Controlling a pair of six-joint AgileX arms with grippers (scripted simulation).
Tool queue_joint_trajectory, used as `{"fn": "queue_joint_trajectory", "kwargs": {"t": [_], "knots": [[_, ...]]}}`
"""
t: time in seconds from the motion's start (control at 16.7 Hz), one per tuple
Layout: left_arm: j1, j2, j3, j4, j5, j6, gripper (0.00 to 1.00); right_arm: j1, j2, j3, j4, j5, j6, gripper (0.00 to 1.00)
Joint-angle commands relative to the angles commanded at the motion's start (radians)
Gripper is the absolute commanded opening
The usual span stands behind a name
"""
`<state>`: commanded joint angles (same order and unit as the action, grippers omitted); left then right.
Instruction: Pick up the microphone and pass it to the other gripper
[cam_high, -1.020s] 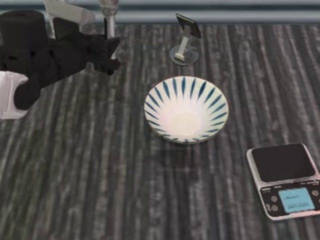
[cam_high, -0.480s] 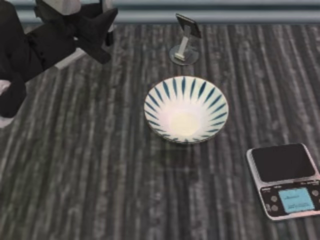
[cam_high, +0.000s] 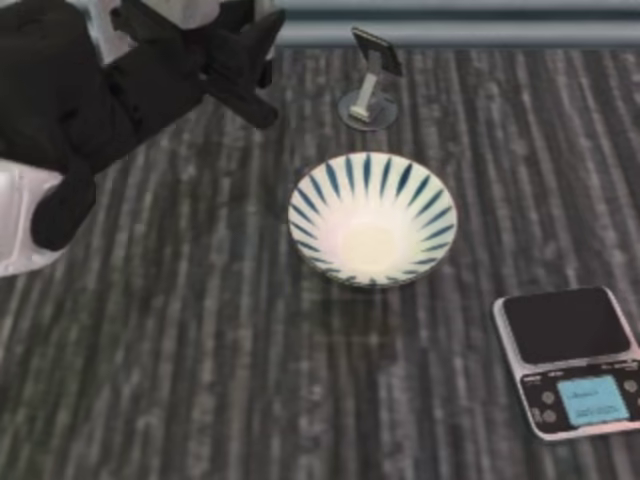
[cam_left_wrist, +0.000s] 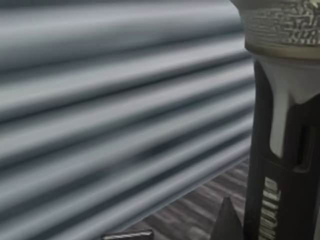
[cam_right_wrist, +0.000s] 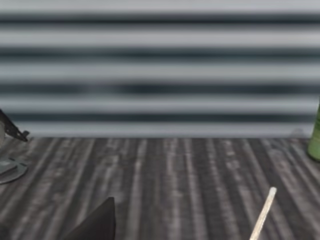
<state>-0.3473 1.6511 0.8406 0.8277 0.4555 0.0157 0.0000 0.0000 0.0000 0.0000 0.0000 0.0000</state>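
The microphone (cam_left_wrist: 282, 150) fills one side of the left wrist view: silver-grey mesh head on top, black handle below, standing upright off the table. My left gripper (cam_high: 252, 58) is shut on its handle, raised above the table's far left part; one fingertip (cam_left_wrist: 227, 217) shows beside the handle and the other is hidden behind it. In the top view the arm covers nearly all of the microphone. The other gripper, my right gripper (cam_right_wrist: 170, 232), is out of the top view; its wrist view shows one dark finger (cam_right_wrist: 100, 225) set far to one side over bare table, nothing between the fingers.
A white bowl with blue stripes (cam_high: 372, 218) sits mid-table. A small black phone stand (cam_high: 370, 85) stands behind it near the far edge. A kitchen scale (cam_high: 570, 360) lies at the front right. A green bottle (cam_right_wrist: 315, 132) shows at the right wrist view's edge.
My left arm has risen from the table and swung to the right along the far edge, carrying the microphone with it. The bowl, stand and scale have not moved.
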Motion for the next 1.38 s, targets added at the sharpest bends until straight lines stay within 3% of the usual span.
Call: {"fn": "queue_joint_trajectory", "kwargs": {"t": [0.3,0.42,1.2,1.38], "knots": [[-0.215,-0.106,-0.025,-0.046,-0.233,-0.007,0.00,0.000,0.000,0.000,0.000,0.000,0.000,1.00],[-0.270,-0.134,-0.031,-0.058,-0.289,-0.009,0.00,0.000,0.000,0.000,0.000,0.000,0.000,1.00],[-0.284,-0.142,-0.033,-0.062,-0.303,-0.009,0.00,0.001,0.001,0.001,0.001,-0.001,0.000,1.00],[-0.284,-0.142,-0.033,-0.062,-0.303,-0.009,0.00,0.031,0.066,0.059,0.028,-0.038,-0.002,1.00]]}}
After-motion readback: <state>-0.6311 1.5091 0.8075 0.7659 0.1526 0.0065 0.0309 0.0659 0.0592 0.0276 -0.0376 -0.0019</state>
